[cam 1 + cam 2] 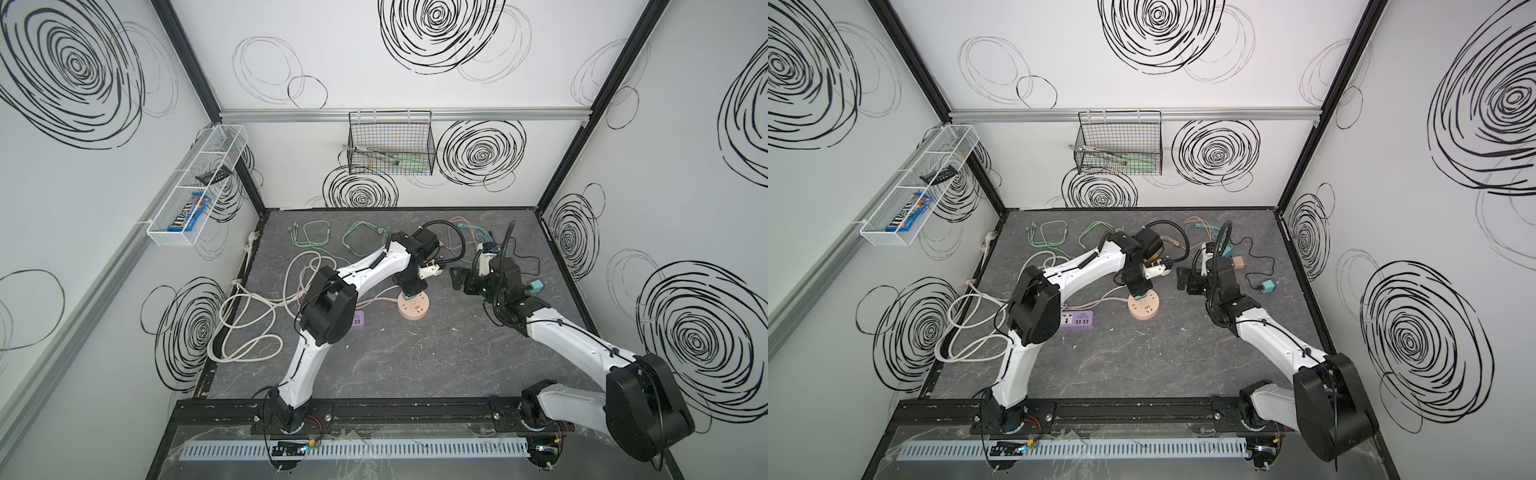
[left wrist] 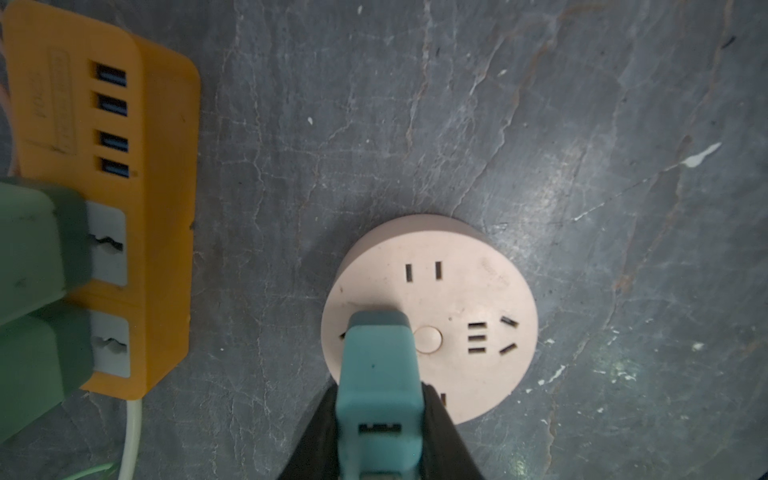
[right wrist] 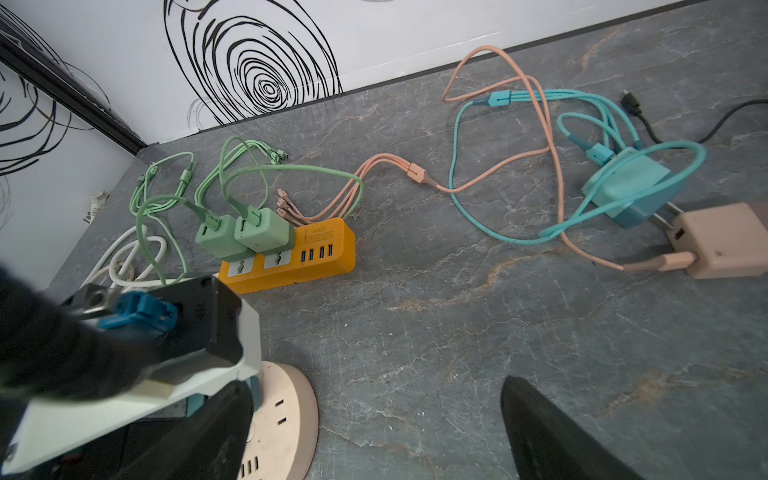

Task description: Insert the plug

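Teal hard-plastic plug block (image 2: 376,365) sits pinched in the left gripper (image 2: 380,409), its front end at the round pink socket disc (image 2: 469,286). It looks light and stiff (smooth, maybe slippery), so its flat sides seem best to hold. The right gripper (image 3: 376,384) hangs spread, empty.

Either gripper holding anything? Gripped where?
Left gripper clamps the teal USB charger by its two side faces, at the round pink socket. Right gripper: open, empty.

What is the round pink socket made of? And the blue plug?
The round pink socket looks like hard matte plastic: smooth moulded face, crisp slots, few scuffs. The blue plug seems matte plastic too: rounded moulded edges, no shine.
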Available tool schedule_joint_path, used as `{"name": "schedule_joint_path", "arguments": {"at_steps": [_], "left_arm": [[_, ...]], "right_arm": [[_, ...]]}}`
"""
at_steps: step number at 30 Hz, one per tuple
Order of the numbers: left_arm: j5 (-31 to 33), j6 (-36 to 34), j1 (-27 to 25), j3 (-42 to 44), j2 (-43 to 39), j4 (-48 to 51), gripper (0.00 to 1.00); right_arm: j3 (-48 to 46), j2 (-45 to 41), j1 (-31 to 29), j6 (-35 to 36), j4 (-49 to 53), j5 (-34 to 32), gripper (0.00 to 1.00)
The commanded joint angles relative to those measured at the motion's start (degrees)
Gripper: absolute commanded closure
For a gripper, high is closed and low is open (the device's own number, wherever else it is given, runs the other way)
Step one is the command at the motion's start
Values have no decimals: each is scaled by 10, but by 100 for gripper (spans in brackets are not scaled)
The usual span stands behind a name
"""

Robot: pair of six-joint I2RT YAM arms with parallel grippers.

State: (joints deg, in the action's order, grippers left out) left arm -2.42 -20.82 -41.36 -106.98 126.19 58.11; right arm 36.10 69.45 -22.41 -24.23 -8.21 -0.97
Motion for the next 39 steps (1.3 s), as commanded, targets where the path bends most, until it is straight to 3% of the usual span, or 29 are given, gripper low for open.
{"name": "schedule_joint_path", "arguments": {"at_steps": [1, 12, 20, 25, 32, 38, 39], "left_arm": [[-24, -24, -6, 73, 90, -9, 100], [-99, -15, 31, 221, 30, -106, 100], [-129, 6, 40, 273, 24, -149, 100], [-127, 12, 37, 233, -1, -141, 100], [-139, -9, 40, 114, -66, -103, 45], [-189, 16, 55, 104, -119, -143, 16], [-203, 24, 58, 114, -133, -159, 4]], "right_arm": [[12, -8, 4, -4, 5, -10, 3], [11, -20, 3, -2, 3, -19, 3], [19, -22, 4, 3, 18, -23, 3], [21, -21, 6, 18, 14, -43, 3], [36, -19, 27, 45, 27, -62, 3], [58, 16, 64, 59, 70, -105, 3], [58, 20, 77, 57, 74, -104, 3]]}}
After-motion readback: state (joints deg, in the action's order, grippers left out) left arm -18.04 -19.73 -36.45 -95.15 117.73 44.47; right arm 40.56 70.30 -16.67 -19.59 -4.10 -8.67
